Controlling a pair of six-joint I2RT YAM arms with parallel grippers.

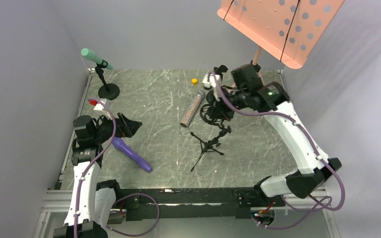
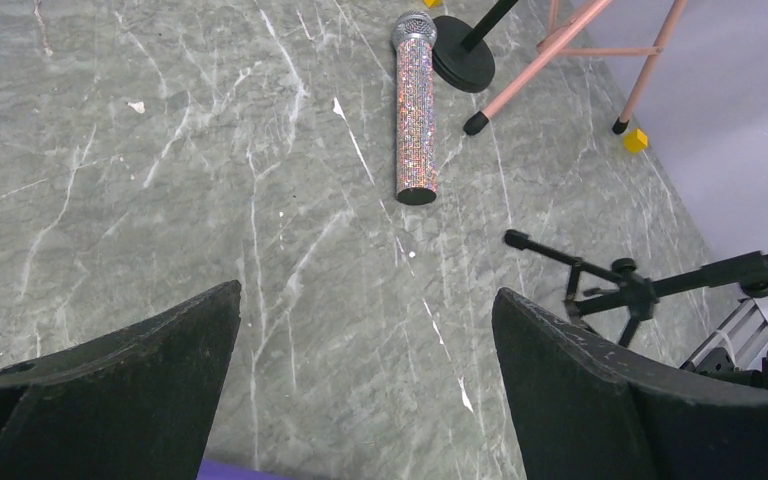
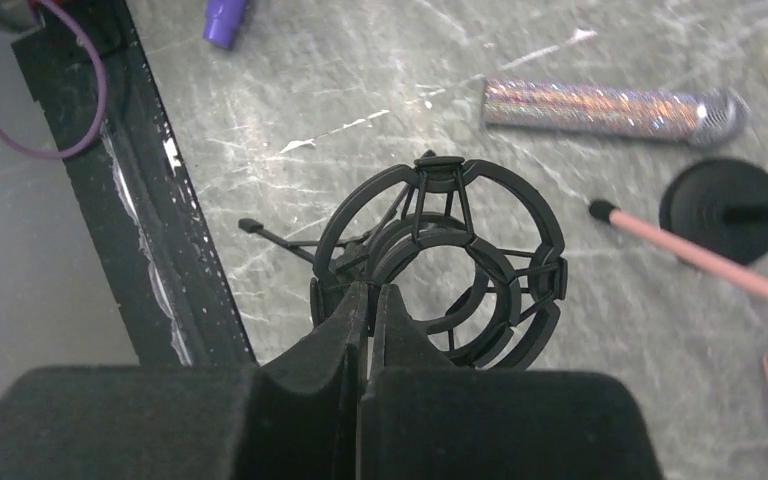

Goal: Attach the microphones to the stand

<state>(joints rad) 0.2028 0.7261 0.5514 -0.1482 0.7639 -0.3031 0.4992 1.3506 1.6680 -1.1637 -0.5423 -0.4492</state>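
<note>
- One of three seems done: the teal-green microphone sits tilted in the clip of the small stand at the upper left of the top view.
- Two are left, as I judge. The purple microphone lies flat at the lower left. The glittery microphone lies flat in the centre, just left of the tripod stand.
- The left gripper has its fingers spread wide and holds nothing. It hangs above the purple microphone, which shows in its own camera only as a sliver at the bottom edge.
- The right gripper has its fingers pressed together at the rim of the round shock mount. I cannot tell whether a thin rib is pinched between them.
- Only the right wrist view shows that the mount ring has no microphone in it. In the top view the arm covers this place.
- Both wrist views show a round black base beside the head of the glittery microphone. The top view hardly shows it.
- Only the top view shows the teal-green microphone and the desk of the pink music stand.
</note>
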